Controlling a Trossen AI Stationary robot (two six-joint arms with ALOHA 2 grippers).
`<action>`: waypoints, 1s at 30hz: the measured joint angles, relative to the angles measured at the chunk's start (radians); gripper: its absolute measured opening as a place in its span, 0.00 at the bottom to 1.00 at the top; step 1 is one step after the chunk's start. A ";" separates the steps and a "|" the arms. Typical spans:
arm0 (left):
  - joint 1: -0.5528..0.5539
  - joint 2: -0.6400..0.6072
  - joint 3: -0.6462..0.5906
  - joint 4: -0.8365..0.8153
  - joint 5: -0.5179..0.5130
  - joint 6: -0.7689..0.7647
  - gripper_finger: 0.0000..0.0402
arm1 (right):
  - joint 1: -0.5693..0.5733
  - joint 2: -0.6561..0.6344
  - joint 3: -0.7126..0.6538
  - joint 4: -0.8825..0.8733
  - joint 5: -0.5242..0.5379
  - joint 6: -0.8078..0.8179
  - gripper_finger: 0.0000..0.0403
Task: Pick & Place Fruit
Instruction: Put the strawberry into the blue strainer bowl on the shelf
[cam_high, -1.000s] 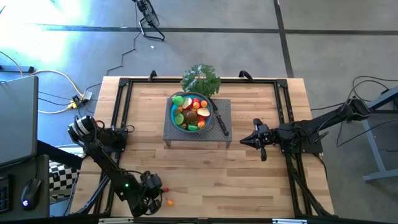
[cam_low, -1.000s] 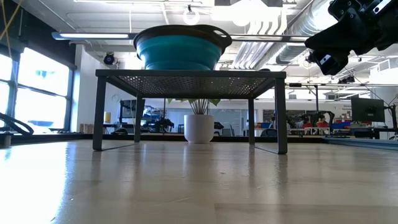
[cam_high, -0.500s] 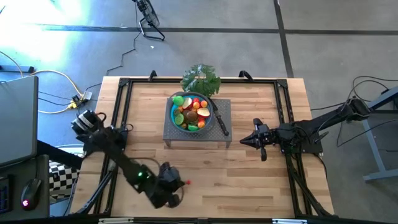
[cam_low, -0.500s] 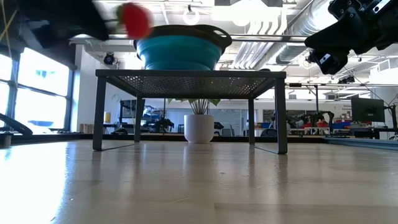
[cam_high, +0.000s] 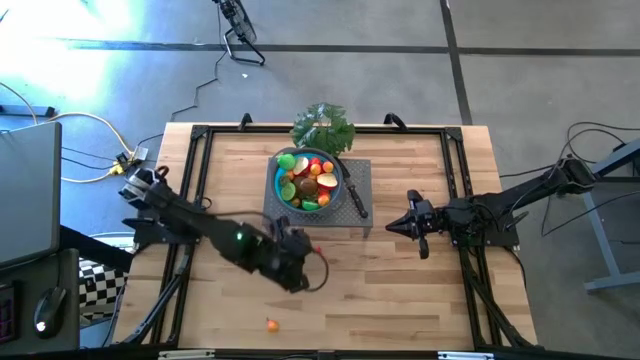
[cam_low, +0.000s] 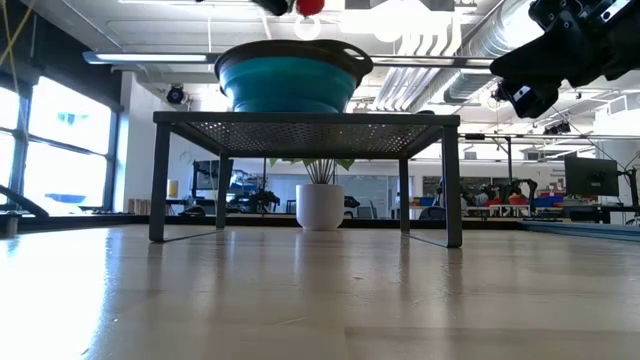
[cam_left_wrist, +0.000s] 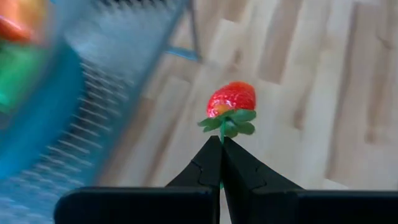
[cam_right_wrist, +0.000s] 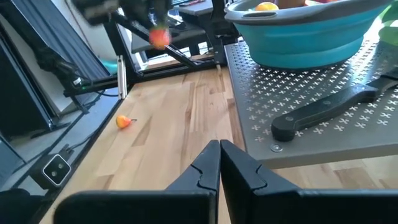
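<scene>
A small red toy strawberry (cam_left_wrist: 231, 98) with green leaves hangs in the air off my left gripper (cam_left_wrist: 221, 142), which is shut on it. In the high view that gripper (cam_high: 311, 255) is just off the near side of the grey mesh stand (cam_high: 362, 220). The stand carries the blue bowl (cam_high: 274, 183), which holds several toy fruits. In the low view the strawberry (cam_low: 310, 5) shows above the bowl's rim. A small orange fruit (cam_high: 271, 324) lies on the table near its front edge. My right gripper (cam_high: 390, 228) waits shut, to the right of the stand. My left gripper pinches the strawberry's green stem (cam_left_wrist: 222, 133), just under the leaves, between the very ends of its two fingers. The fingers slant downward. The strawberry sticks out beyond the fingertips, lifted clear of the table.
A black-handled knife (cam_high: 356, 197) lies on the stand beside the bowl. A leafy green bunch (cam_high: 322, 127) sits behind the stand at the far edge. Black frame rails (cam_high: 197, 180) run along the table's sides. There is bare wood between the stand and the front edge.
My left gripper, shut on the strawberry throughout, has risen from the table's near-left corner and swung toward the far-right, up to the stand. The strawberry has gone from table height to above the bowl's rim. The orange fruit has stayed where it was.
</scene>
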 joint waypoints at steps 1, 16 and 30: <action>0.016 -0.001 0.027 -0.031 -0.001 0.016 0.00 | 0.000 0.000 0.000 0.000 0.000 -0.002 0.01; 0.240 0.000 0.225 -0.218 -0.004 0.185 0.00 | 0.000 0.000 0.000 -0.001 0.000 -0.130 0.01; 0.348 0.000 0.228 -0.268 0.011 0.179 0.00 | 0.000 0.000 0.000 -0.038 -0.003 -0.131 0.01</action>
